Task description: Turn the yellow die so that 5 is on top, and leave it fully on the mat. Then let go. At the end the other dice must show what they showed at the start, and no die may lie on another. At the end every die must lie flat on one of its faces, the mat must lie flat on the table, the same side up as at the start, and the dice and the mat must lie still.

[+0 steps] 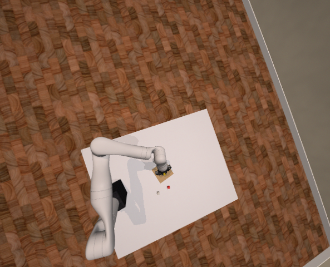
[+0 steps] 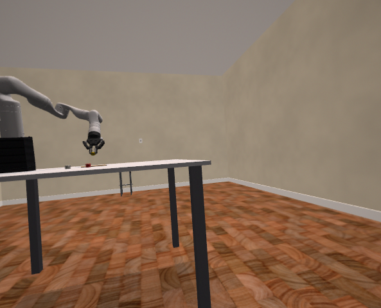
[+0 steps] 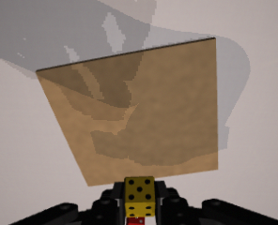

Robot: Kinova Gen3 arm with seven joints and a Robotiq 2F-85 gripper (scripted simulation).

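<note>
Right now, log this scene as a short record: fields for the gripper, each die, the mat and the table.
gripper: shut on the yellow die, raised above the table
yellow die: between the fingers, off the mat, in the air; the face toward the wrist camera shows 5 pips
red die: on the table, off the mat
white die: on the table, beside the red die, apart from it
mat: tan, flat on the table, below the gripper
table: white top, dark legs
</note>
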